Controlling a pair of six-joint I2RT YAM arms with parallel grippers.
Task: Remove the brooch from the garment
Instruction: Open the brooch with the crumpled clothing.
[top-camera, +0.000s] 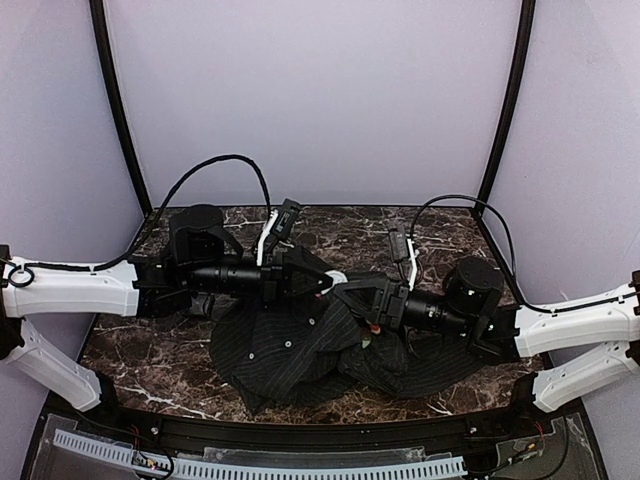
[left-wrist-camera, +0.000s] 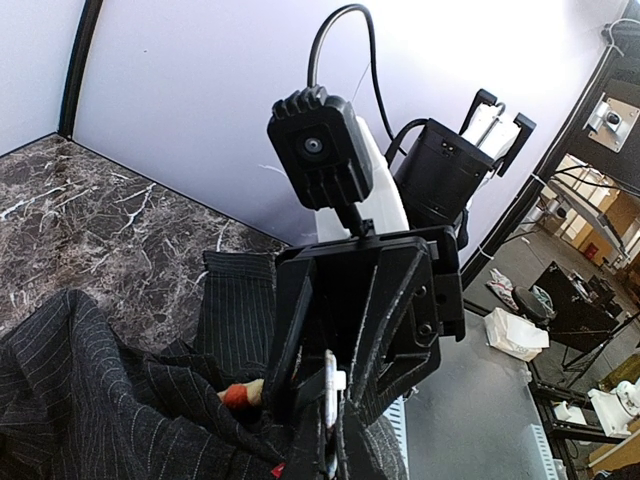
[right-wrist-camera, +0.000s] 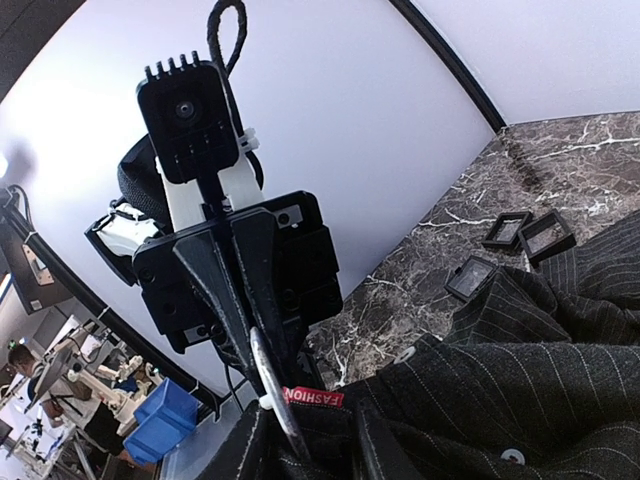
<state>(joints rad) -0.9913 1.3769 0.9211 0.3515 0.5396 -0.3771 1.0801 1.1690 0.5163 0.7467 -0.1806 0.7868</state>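
The brooch (left-wrist-camera: 240, 394) shows in all three views, as a small white piece above the folds of the garment (top-camera: 290, 345). It sits at the tips of the two end effectors. Whether anything touches it cannot be told

The garment is dark with thin pale stripes and lies crumpled in a heap on the middle of the tabletop (top-camera: 150, 350), which is dark marble with white veins. A red label (right-wrist-camera: 312, 397) with white letters is sewn into it

The two arms reach in from either side and meet above the heap. The left end effector (top-camera: 322, 282) has its fingers together, with the tips down in the cloth right at the label; whether cloth is pinched between them cannot be seen. The right end effector (top-camera: 355, 298) points at it from the other side, very near. Its tips go into the folds, and the pictures do not show whether they are apart or clamped on something. The brooch stands between the two end effectors

Three small square black boxes (right-wrist-camera: 507, 230) lie on the tabletop past the garment's edge, near one another and well apart from the brooch
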